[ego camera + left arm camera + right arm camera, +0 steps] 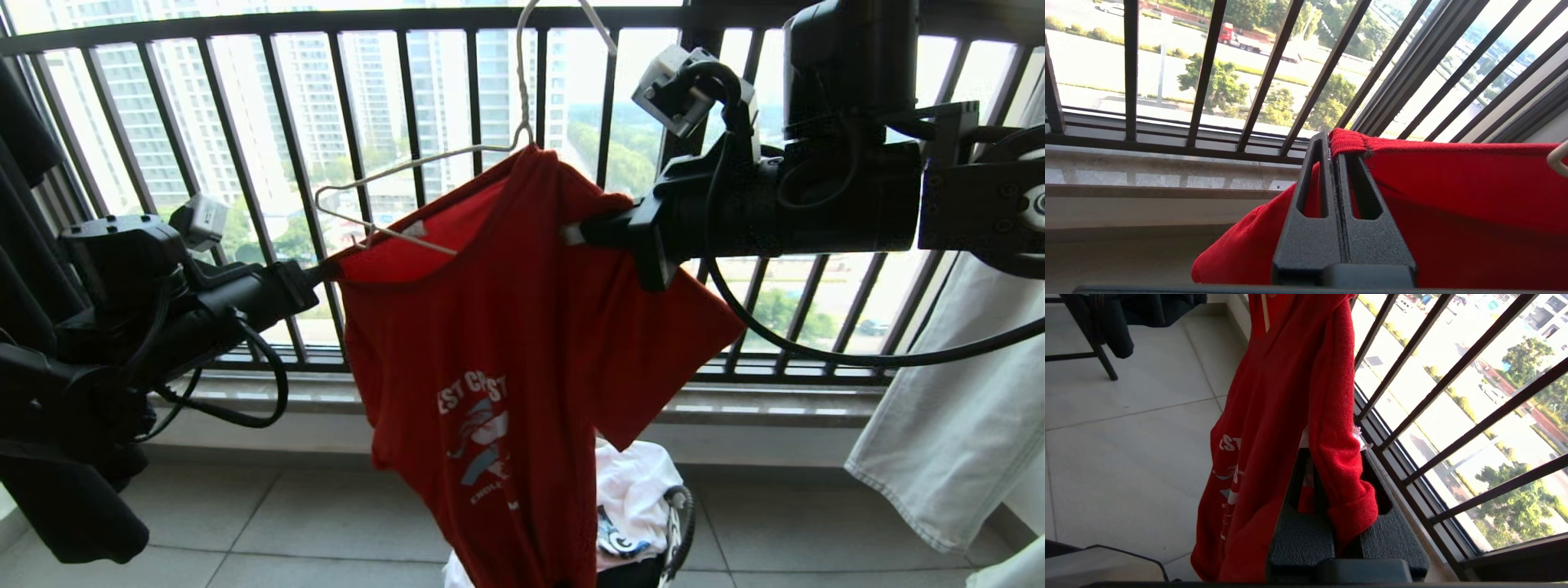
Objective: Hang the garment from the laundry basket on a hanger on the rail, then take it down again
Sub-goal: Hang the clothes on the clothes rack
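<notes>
The red garment (pixel 506 327) hangs half on the cream-white wire hanger (pixel 392 175). The hanger's hook runs up out of the head view, and the rail is out of view. The hanger's left arm stands bare above the neck opening. My left gripper (pixel 326 269) is shut on the garment's neck hem (pixel 1349 143), its closed tips (pixel 1329 141) pinching the edge. My right gripper (pixel 584 233) is shut on a fold of the garment's shoulder (pixel 1339 416), with a pale strip showing beside the fold. The laundry basket (pixel 684 523) stands on the floor below.
The black barred window railing (pixel 245 122) runs right behind the garment. A pale garment (pixel 955 408) hangs at the right and a dark one (pixel 49 490) at the left. A white printed garment (pixel 633 498) lies in the basket. The floor is tiled (pixel 326 523).
</notes>
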Available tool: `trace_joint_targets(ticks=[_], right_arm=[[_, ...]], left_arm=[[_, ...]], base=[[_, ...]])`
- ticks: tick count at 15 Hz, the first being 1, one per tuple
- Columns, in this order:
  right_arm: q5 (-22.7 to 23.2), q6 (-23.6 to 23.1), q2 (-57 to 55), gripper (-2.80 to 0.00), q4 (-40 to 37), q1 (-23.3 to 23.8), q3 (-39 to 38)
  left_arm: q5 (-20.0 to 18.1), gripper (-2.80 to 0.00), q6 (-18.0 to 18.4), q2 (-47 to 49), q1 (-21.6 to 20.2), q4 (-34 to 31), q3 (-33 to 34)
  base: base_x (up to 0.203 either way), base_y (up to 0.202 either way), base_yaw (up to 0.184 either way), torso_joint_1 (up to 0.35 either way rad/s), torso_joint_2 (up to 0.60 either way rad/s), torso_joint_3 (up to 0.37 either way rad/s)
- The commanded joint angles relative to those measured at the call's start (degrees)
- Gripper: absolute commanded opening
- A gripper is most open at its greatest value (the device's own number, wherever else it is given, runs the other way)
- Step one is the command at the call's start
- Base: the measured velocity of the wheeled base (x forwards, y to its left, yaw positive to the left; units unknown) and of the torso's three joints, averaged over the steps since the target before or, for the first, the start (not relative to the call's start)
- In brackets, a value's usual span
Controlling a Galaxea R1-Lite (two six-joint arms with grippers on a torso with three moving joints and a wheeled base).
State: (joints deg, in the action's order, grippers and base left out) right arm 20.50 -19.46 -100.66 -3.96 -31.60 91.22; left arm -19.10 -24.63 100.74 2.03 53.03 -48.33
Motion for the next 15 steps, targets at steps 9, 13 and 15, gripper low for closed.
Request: trace_joint_targets(ticks=[9,13,15], right_arm=[[-0.1,-2.9,-1.6,-2.8,0.3,0.5,-4.1],[-0.4,-4.6,-4.8,-2.8,0.4,1.0,-2.5],[-0.3,-4.4,-5.5,-2.8,0.4,2.2,-0.5]], left_arm=[[-0.1,-2.8,-0.2,-3.5,-1.5,-4.6,-2.7],[-0.2,-2.8,0.1,-4.1,-1.5,-6.3,-2.5],[-0.2,-2.8,3.4,-3.8,-1.5,-8.8,-2.6]], base=[[0.0,0.0,0.0,0.0,0.0,0.0],[0.0,0.0,0.0,0.0,0.0,0.0],[0.0,0.0,0.0,0.0,0.0,0.0]])
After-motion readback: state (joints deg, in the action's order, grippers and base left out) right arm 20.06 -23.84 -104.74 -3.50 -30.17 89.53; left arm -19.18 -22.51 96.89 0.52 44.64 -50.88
